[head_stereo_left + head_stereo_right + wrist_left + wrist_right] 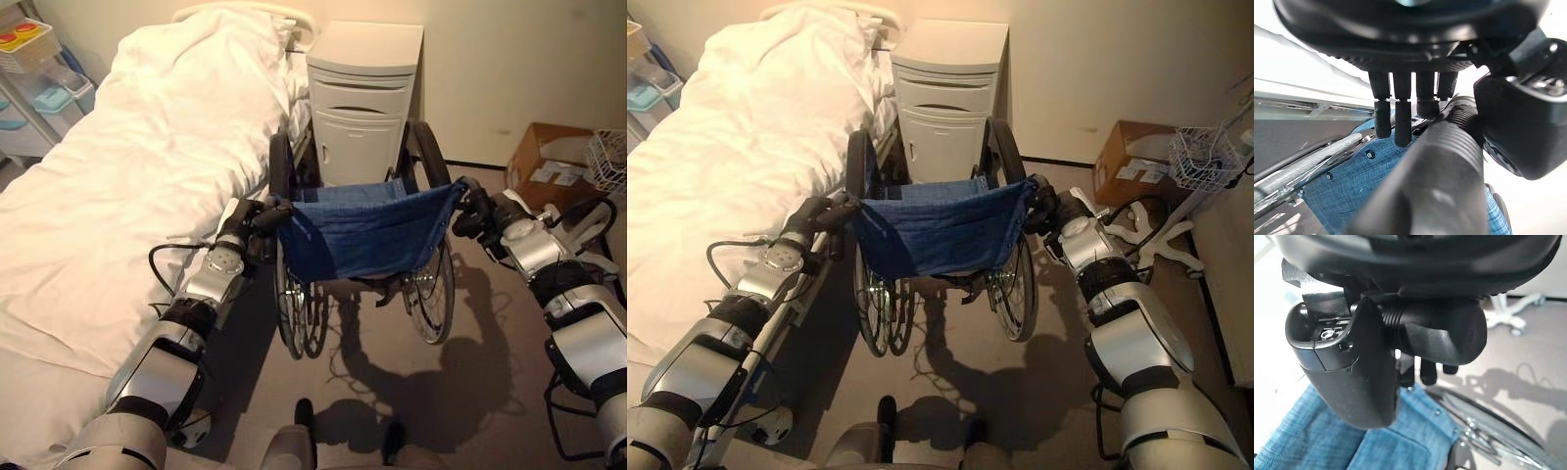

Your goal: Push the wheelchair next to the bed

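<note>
Bed along floor's left side; wheelchair already beside its edge, front against a bedside cabinet. Judged: push nearly complete; next calls for a slight nudge leftward, or release. Left hand clenched round left push handle; right hand clenched round right push handle

The grey floor carries the wheelchair, which stands just beside the bed. A white cabinet stands on it against the wall, touching the wheelchair's front, with a cardboard box further right.
</note>
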### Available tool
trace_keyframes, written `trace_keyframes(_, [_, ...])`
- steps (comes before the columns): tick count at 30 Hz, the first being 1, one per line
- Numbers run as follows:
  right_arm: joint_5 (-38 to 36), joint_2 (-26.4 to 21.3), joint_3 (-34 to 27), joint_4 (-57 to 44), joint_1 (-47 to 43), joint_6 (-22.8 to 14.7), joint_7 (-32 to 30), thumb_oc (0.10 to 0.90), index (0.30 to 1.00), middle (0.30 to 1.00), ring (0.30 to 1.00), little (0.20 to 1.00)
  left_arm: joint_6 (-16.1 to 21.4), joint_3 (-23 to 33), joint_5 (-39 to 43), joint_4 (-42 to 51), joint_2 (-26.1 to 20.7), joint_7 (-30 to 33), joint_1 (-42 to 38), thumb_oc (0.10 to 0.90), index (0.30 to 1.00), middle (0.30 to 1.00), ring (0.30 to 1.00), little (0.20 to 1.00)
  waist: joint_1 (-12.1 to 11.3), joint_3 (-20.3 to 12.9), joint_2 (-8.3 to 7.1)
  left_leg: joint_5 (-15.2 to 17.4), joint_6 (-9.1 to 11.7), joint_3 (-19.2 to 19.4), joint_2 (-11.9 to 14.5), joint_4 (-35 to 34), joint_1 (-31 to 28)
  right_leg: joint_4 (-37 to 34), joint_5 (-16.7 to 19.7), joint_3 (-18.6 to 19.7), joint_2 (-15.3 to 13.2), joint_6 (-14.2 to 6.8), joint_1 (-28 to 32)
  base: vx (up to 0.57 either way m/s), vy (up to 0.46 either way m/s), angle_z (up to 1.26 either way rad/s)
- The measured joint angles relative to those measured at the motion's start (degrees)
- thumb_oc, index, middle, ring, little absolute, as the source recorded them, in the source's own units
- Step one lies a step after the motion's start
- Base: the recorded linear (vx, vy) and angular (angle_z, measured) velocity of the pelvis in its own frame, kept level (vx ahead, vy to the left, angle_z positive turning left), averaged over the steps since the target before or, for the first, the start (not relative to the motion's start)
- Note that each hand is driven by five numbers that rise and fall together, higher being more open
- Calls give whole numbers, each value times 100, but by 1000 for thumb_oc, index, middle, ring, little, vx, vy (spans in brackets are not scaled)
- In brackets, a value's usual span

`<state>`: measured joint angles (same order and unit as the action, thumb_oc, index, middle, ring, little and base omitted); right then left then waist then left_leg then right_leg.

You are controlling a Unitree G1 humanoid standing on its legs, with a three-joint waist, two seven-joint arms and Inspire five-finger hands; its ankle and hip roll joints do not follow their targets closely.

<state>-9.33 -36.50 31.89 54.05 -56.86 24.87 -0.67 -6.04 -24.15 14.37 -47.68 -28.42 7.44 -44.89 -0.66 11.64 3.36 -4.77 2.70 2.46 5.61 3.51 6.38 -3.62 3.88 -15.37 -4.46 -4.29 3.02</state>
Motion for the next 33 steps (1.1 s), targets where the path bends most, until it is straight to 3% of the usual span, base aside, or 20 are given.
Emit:
trace_keyframes(1, [-16,2,1,15,7,7,7,800,900,900,900,900,-6,14,-3,40,-8,17,0,800,900,900,900,900,35,-40,-82,-22,26,-51,-87,-193,-48,-126,18,98,-15,-24,12,3,37,12])
trace_keyframes(3, [-23,1,-2,-4,7,7,37,800,900,900,900,900,-69,60,-2,37,-17,27,1,800,900,900,900,900,81,-51,-104,-41,40,-54,-153,-339,-110,-145,47,131,-41,-66,21,0,28,7])
trace_keyframes(12, [-83,-73,-16,-74,-15,17,85,800,900,900,900,900,-483,107,211,230,-46,89,25,800,900,900,900,900,-55,-59,-27,-53,28,-90,-64,-431,-257,-146,-47,178,70,-24,109,-7,10,-2])
trace_keyframes(16, [-282,-193,-11,-190,-14,233,237,800,900,900,900,900,-577,102,273,373,-104,-75,126,800,900,900,900,900,-50,-56,21,-178,-12,-87,-92,-552,-428,-147,-113,183,61,-78,221,0,0,0])
trace_keyframes(30, [-1065,-501,-11,-275,-146,435,584,800,900,900,900,900,-840,113,1810,398,-580,-839,130,800,900,900,900,900,-31,-12,-13,-253,15,-57,-90,-779,-620,-148,-193,195,62,-100,273,0,0,0])
trace_keyframes(33, [-1277,-590,-11,-278,-222,435,612,800,900,900,900,900,-868,338,2271,328,-641,-1104,130,800,900,900,900,900,-26,90,-58,-286,-1,-57,-89,-808,-673,-148,-201,196,64,-94,281,11,1,0])
